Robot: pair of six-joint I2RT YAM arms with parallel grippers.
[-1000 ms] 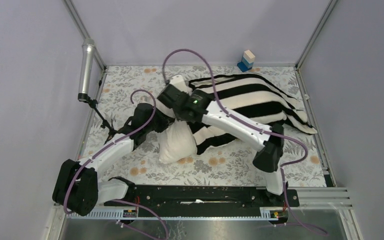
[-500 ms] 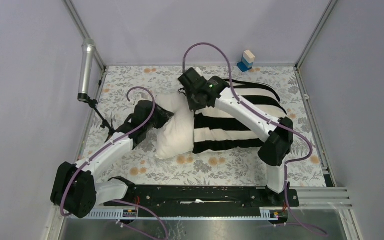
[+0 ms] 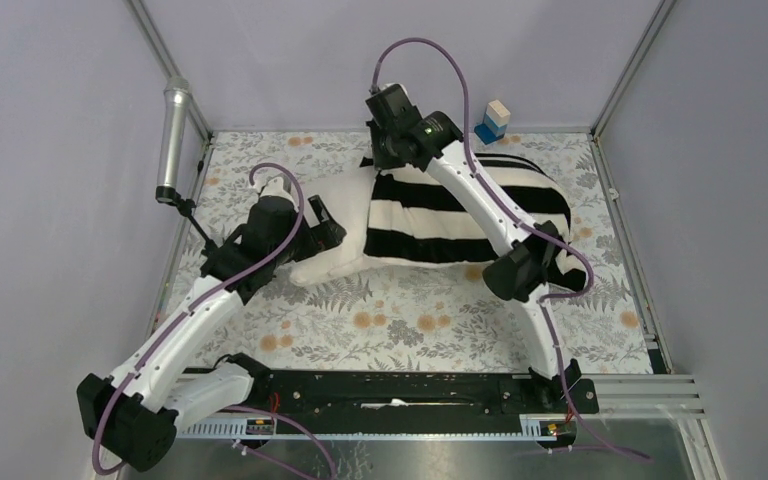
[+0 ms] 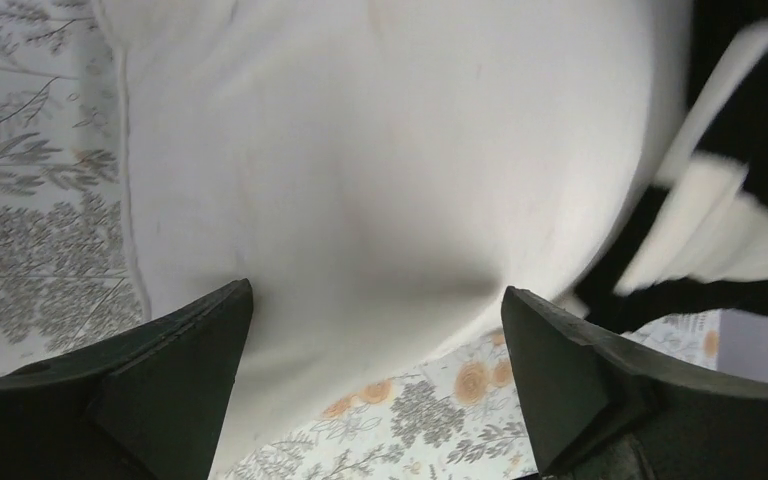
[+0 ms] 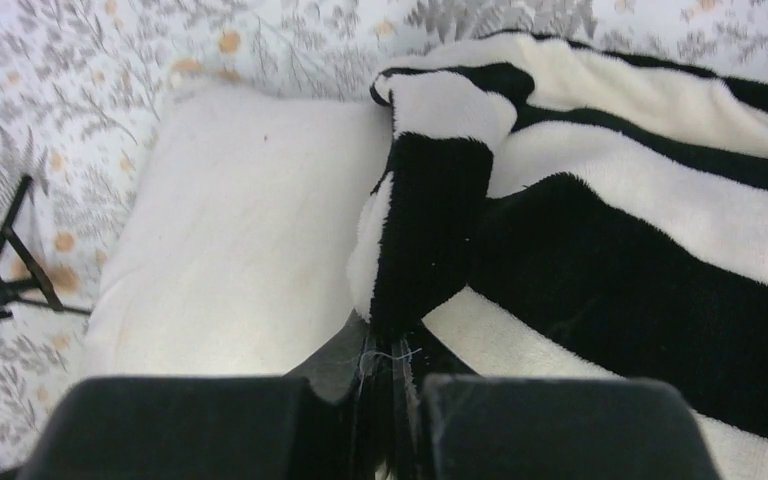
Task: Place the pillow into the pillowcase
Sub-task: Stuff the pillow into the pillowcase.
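Top external | left gripper point(image 3: 326, 225) let go of pillow point(image 3: 345, 250) | right gripper point(image 5: 392, 385) clamps pillowcase point(image 3: 415, 220), pulled farther over

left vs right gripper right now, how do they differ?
Left gripper is open, fingers flanking the pillow, clamping nothing; right gripper is shut on the pillowcase edge. Left sits at the uncovered left end; right at the far side. Both are black, two-fingered.

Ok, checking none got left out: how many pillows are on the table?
1. The pillow lies left of centre, its right end covered by the striped pillowcase. A second could be hidden inside the case.
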